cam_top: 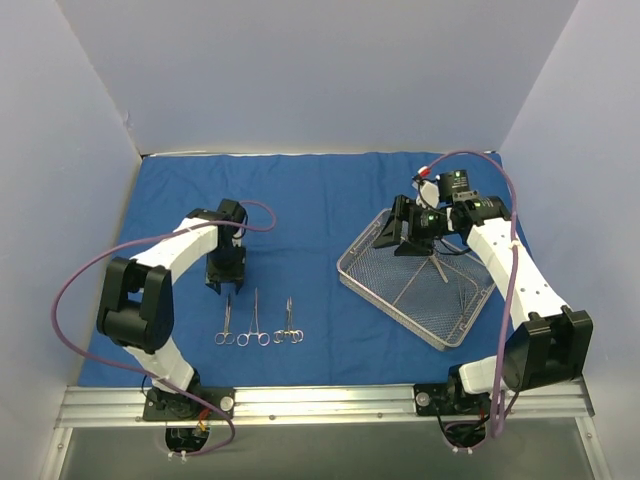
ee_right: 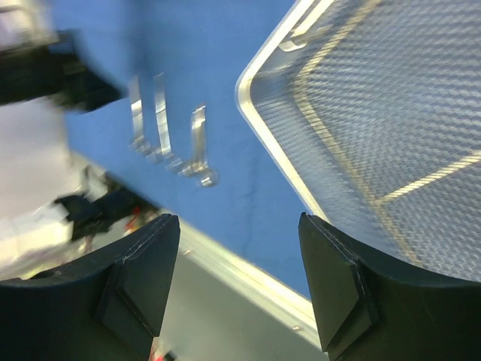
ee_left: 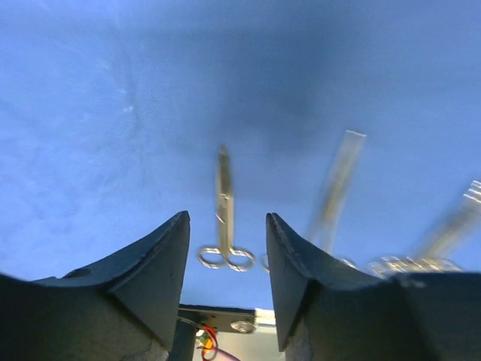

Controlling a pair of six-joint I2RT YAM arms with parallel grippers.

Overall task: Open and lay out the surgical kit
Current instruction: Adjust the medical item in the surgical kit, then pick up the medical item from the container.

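The royal-blue cloth (cam_top: 320,200) lies spread flat over the table. Three steel forceps (cam_top: 256,322) lie side by side on it at the near left. My left gripper (cam_top: 215,282) is open and empty, just above and behind the leftmost one. In the left wrist view that forceps (ee_left: 224,188) shows between the fingers of the left gripper (ee_left: 227,218). The wire-mesh tray (cam_top: 390,307) sits at the right with slim instruments (cam_top: 420,280) inside. My right gripper (cam_top: 397,244) hangs open and empty over the tray's far left corner. The right wrist view shows the gripper (ee_right: 237,218), the tray (ee_right: 272,143) and the forceps (ee_right: 159,120).
White walls close in the back and both sides. A metal rail (cam_top: 320,402) runs along the near edge where the arm bases are bolted. Purple cables loop from both arms.
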